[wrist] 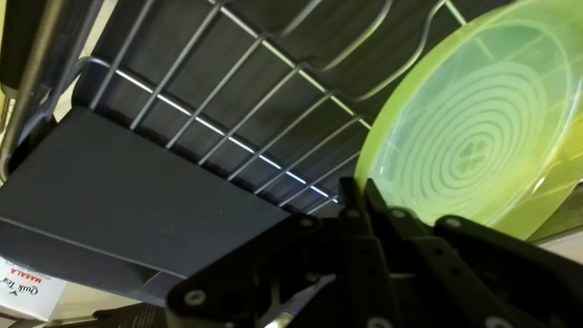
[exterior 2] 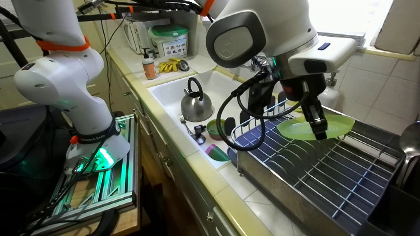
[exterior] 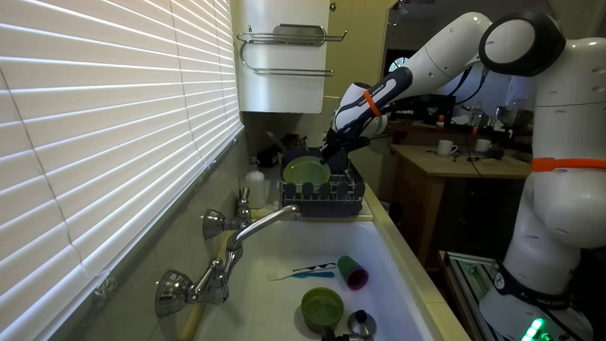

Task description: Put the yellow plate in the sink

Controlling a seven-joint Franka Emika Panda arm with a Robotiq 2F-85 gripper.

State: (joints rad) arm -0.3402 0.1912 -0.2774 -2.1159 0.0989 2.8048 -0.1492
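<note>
In an exterior view, the arm [exterior 2: 59, 75] is standing at the left, the top of the frame cutting off its middle. Left of centre, the sink [exterior 2: 170, 90] is holding the kettle [exterior 2: 197, 105], the bowl [exterior 2: 212, 130] and, on its side, the cup [exterior 2: 217, 153], presumably all waiting to be washed; the arm is hiding part of the sink. Right of centre, the gripper [exterior 2: 321, 131] is clamping the plate [exterior 2: 338, 126] by its rim; in the wrist view it is straddling the thin edge, likely the easiest part to pinch and lift. The plate is leaning in or just above the rack [exterior 2: 279, 190], not in the sink; whether it is touching the wires is not showing. A yellow-green shape [wrist: 551, 200] is showing past its rim at the right of the wrist view, possibly a second dish. At the right edge, a spoon [exterior 2: 411, 141] is being cut off.
</note>
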